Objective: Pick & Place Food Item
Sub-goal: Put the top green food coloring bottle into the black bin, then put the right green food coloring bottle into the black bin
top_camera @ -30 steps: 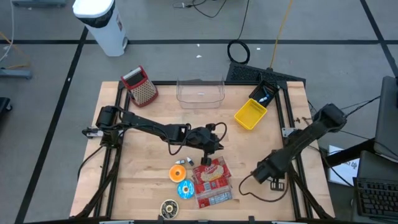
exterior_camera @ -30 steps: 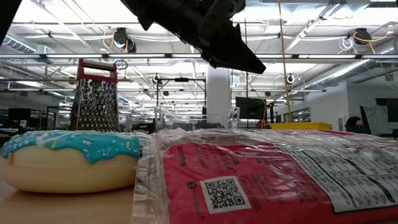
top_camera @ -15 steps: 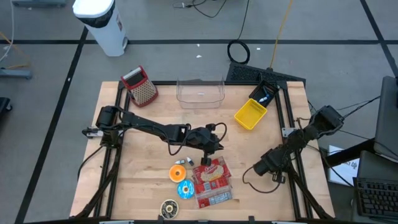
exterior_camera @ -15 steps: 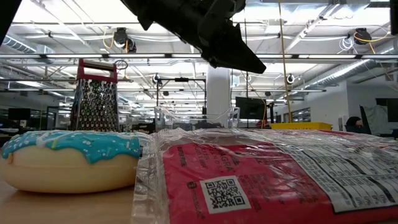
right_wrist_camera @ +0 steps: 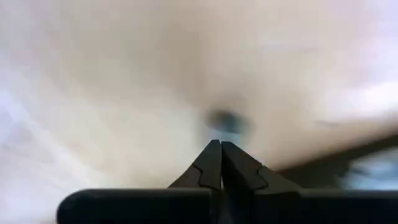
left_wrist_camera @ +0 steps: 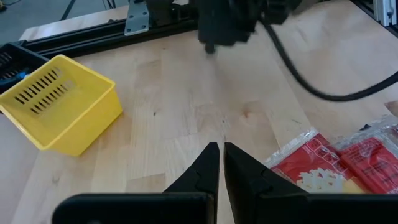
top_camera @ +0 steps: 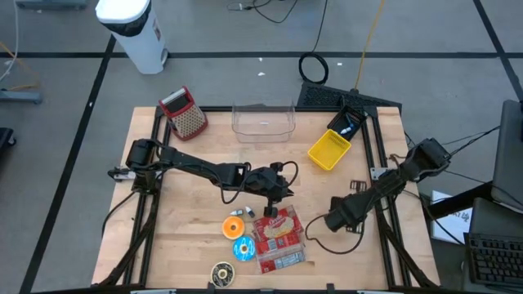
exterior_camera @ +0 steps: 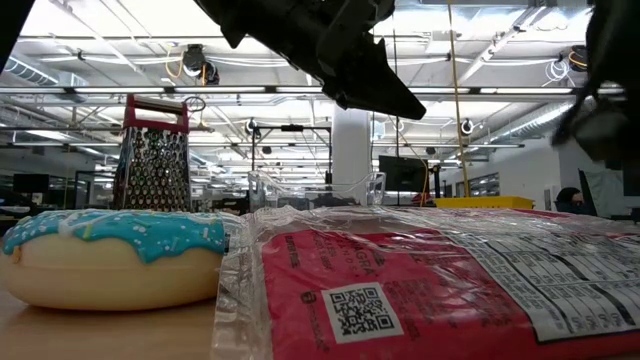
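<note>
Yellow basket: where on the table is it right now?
In the high view the yellow basket sits toward the table's far right, just right of the clear container and beside a black device at the table's edge.

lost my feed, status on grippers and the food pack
Left gripper slightly open, empty, over bare table just behind red plastic-wrapped food pack. Right gripper shut, empty, beside it. Nothing blocking.
</note>
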You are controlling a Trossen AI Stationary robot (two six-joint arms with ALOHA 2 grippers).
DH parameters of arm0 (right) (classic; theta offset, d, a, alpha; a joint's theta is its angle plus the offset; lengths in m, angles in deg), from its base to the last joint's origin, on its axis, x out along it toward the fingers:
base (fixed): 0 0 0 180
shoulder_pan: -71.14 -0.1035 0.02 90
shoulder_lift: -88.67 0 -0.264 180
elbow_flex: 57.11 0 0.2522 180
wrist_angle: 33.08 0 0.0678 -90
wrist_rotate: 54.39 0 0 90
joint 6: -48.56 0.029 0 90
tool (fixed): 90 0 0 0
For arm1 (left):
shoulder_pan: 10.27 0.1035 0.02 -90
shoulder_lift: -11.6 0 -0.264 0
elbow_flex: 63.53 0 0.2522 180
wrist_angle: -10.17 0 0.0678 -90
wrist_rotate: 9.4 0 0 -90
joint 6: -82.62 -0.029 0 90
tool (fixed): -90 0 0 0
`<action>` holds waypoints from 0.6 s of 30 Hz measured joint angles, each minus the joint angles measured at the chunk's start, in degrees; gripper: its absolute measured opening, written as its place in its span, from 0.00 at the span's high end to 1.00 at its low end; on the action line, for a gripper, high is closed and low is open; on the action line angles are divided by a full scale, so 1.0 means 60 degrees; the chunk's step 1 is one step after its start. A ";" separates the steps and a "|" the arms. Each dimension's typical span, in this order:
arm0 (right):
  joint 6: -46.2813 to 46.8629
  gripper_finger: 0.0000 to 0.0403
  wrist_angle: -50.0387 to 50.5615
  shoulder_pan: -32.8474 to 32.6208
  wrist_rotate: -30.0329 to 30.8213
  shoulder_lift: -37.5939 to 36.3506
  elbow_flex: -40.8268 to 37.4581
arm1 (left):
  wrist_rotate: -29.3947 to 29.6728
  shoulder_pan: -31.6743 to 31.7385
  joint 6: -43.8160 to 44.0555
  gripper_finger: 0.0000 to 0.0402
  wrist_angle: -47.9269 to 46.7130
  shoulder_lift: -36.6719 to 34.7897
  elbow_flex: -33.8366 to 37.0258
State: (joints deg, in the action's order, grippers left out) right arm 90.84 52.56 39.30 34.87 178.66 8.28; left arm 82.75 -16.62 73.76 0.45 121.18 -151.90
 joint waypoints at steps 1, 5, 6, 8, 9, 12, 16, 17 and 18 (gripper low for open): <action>0.0016 1.00 0.0391 0.0000 0.0303 0.0007 0.0306 | 0.0001 0.0000 0.0000 0.94 0.0002 0.0000 0.0000; 0.0503 1.00 0.1161 0.0000 0.1096 -0.0007 0.1148 | 0.0001 0.0000 0.0008 0.94 -0.0001 0.0000 0.0000; 0.0689 1.00 0.1191 0.0000 0.1223 -0.0061 0.1174 | -0.0003 0.0000 0.0011 0.94 -0.0001 0.0000 0.0000; 0.0831 1.00 0.1161 0.0000 0.1237 -0.0127 0.1167 | -0.0003 0.0000 0.0020 0.94 -0.0008 0.0000 0.0000; 0.0703 0.99 0.1179 0.0000 0.1125 -0.0155 0.1124 | -0.0006 0.0000 0.0027 0.94 -0.0016 0.0000 0.0000; 0.0014 0.92 0.1123 -0.0026 0.0436 -0.0296 0.0976 | -0.0006 0.0000 0.0029 0.94 -0.0141 0.0000 -0.0001; -0.1082 0.76 0.0470 -0.0270 0.0147 -0.0826 0.0466 | -0.0010 0.0000 0.0069 0.94 -0.0271 0.0000 -0.0004; -0.1272 0.72 0.0152 -0.0341 0.0131 -0.1012 0.0272 | -0.0010 0.0000 0.0069 0.94 -0.0299 0.0000 -0.0004; -0.1420 0.67 -0.0259 -0.0408 0.0122 -0.1228 0.0031 | -0.0010 0.0000 0.0069 0.94 -0.0304 0.0000 -0.0004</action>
State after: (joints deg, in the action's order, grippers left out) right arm 82.32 51.01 36.85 35.60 171.29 8.47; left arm 82.69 -16.62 74.17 -1.37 121.18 -151.93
